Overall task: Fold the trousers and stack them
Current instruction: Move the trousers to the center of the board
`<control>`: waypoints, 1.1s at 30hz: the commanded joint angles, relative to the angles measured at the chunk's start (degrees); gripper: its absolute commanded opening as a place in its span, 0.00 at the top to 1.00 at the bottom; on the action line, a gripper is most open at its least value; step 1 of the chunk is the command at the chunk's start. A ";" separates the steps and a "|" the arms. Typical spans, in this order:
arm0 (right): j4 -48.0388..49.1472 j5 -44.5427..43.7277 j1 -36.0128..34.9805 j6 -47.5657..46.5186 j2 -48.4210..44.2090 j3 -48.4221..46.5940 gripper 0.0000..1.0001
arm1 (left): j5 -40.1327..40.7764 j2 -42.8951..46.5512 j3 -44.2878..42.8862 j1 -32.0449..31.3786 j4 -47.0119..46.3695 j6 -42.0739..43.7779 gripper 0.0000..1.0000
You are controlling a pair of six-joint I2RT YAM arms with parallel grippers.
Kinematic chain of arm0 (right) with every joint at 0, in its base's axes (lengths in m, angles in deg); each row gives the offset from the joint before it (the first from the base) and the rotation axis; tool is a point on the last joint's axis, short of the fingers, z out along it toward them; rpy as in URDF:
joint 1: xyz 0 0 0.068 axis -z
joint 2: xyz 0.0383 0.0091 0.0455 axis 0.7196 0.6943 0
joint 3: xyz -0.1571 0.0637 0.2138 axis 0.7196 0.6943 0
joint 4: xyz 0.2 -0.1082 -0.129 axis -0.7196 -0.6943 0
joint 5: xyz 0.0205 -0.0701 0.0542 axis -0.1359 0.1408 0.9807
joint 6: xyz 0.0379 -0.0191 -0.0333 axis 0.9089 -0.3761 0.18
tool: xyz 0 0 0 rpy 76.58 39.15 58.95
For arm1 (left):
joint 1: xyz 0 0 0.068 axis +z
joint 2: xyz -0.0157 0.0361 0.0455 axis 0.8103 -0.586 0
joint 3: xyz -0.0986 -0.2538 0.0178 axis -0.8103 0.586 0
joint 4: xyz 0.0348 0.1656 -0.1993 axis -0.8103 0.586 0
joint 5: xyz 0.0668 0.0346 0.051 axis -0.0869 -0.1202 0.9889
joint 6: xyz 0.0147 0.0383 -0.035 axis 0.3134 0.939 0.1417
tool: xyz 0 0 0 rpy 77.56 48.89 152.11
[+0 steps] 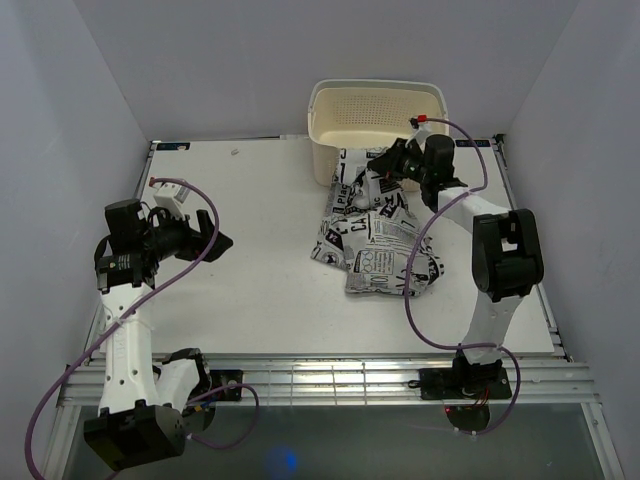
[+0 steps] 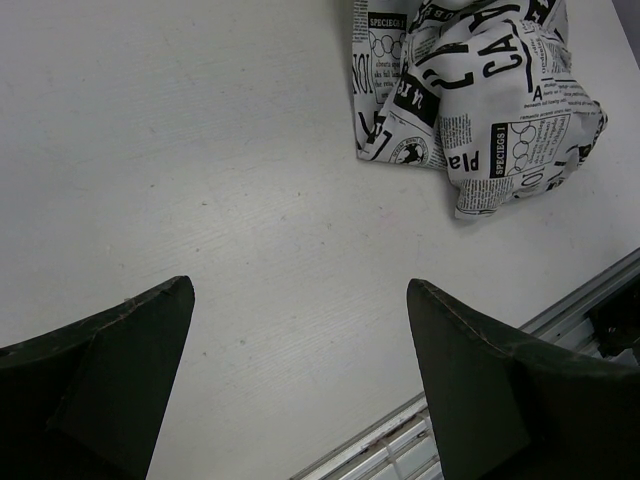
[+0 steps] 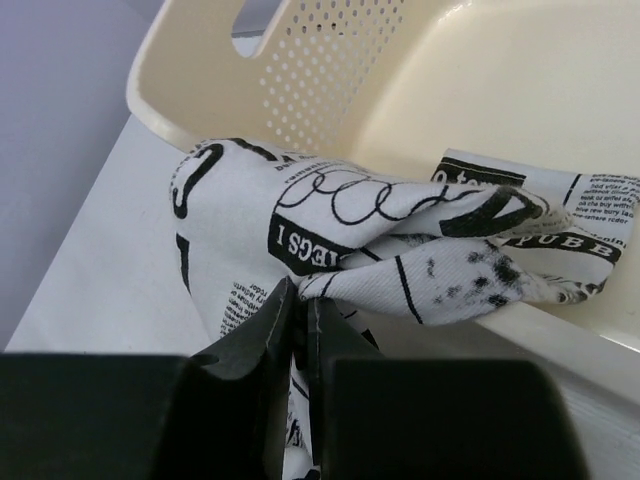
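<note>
The left end effector (image 2: 300,288) is held wide apart over the worktop (image 1: 250,220). The trousers (image 1: 375,235) are heaped beyond, far end draped on the basket (image 1: 322,98) rim, clamped there by the right end effector (image 3: 300,300). Laying-out judged in hand; a pull clear is called for.

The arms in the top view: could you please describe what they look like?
Both the left arm and right arm have white links, black joints and a trailing purple cable. The left pincer and right pincer have black wedge-shaped fingers.
</note>
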 commanded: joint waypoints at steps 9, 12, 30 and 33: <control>4.55 11.07 0.63 -2.78 -22.13 -1.46 0.92 | -1.46 3.38 -0.69 0.25 -0.81 -1.17 0.02; 0.25 18.79 0.54 -7.35 -24.25 -2.77 0.92 | -2.33 3.91 -1.83 0.25 -0.98 -1.17 0.02; -39.05 16.71 -36.99 -54.14 -15.07 -11.37 0.74 | -0.68 -0.21 -8.77 0.43 -0.28 -10.13 0.02; -42.11 13.64 -36.20 -49.11 -10.64 -20.51 0.28 | 0.73 -1.19 -9.65 0.51 0.86 -10.49 0.02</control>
